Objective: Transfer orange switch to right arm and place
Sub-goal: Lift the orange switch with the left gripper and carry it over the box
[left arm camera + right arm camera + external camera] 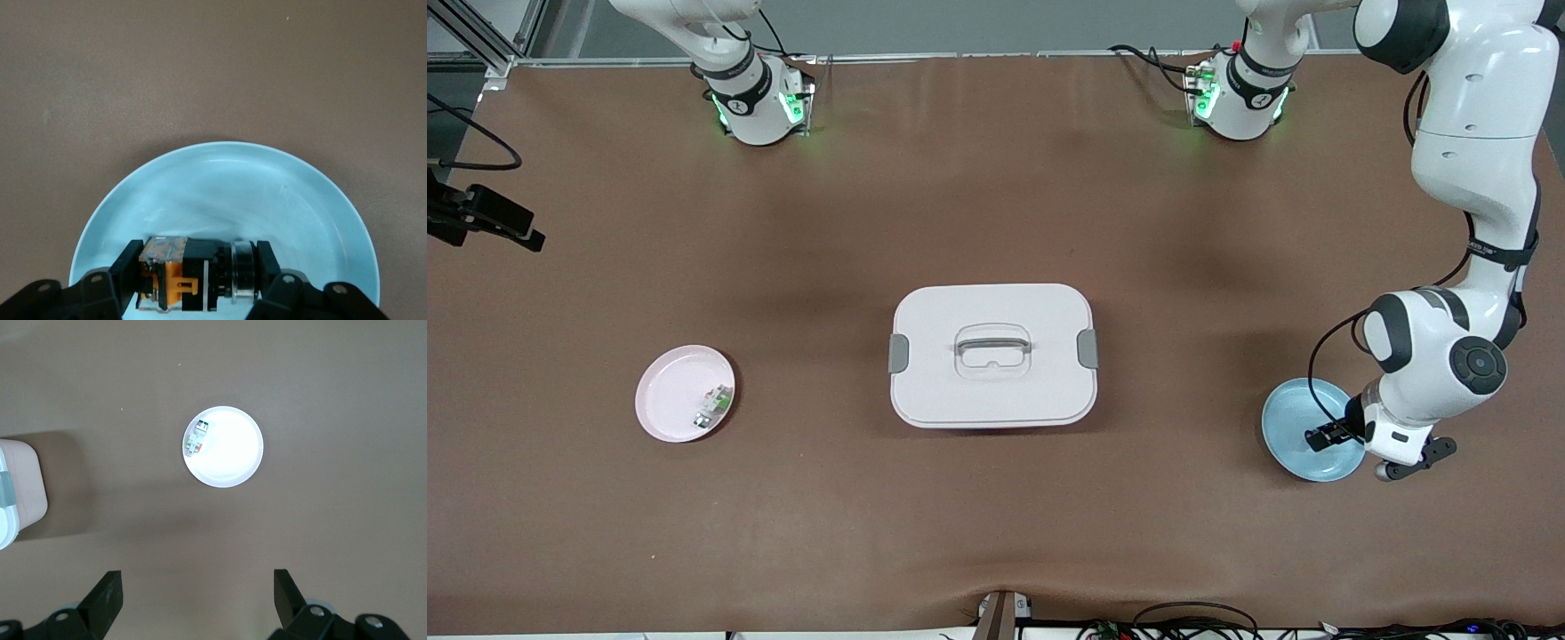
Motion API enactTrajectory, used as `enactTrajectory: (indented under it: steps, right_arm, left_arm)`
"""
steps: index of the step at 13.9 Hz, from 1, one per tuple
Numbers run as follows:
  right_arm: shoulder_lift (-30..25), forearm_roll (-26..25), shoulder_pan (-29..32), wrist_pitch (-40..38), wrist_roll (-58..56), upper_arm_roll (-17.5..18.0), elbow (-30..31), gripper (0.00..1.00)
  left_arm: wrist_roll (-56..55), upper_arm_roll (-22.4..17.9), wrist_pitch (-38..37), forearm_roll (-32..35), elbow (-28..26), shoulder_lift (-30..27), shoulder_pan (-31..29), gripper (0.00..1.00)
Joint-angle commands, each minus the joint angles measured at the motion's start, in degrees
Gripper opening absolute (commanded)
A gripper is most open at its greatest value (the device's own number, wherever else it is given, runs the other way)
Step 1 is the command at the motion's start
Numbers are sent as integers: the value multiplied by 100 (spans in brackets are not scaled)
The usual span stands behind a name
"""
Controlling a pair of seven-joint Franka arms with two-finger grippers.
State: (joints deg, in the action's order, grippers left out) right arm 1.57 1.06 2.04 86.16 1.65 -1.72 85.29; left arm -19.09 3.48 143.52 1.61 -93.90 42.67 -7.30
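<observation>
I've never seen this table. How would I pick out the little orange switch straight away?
Start at the big white lidded box in the middle of the table, then look toward the left arm's end for the light blue plate. The orange switch is over that plate, pinched in the left hand. It is black with orange parts, unlike the white-and-green part on the pink plate.

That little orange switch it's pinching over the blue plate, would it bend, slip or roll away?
The orange switch looks like hard moulded plastic, so probably stiff, and light. Its shiny round end may be slippery between the left gripper's fingers. Set on the blue plate, the blocky body probably wouldn't roll far.
</observation>
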Motion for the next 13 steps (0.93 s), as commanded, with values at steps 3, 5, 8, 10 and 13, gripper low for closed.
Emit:
enactTrajectory:
  steps: [3,5,8,10,13]
  right_arm:
    - [-113,61,59,33,-59,31,102,100]
    - [-113,61,59,33,-59,31,102,100]
    - [-113,61,59,33,-59,31,102,100]
    - [-113,61,68,15,-59,23,102,100]
    - [-113,61,147,15,-59,23,102,100]
  left_arm:
    - [-33,13,-383,-91,-23,-284,62,0]
    - [-24,117,-929,-91,-14,-618,62,0]
    - [-233,407,-1737,-108,-5,-1111,44,0]
    - [-742,697,-2142,-99,21,-1349,53,0]
    - [-1866,1153,-2547,-99,74,-1560,62,0]
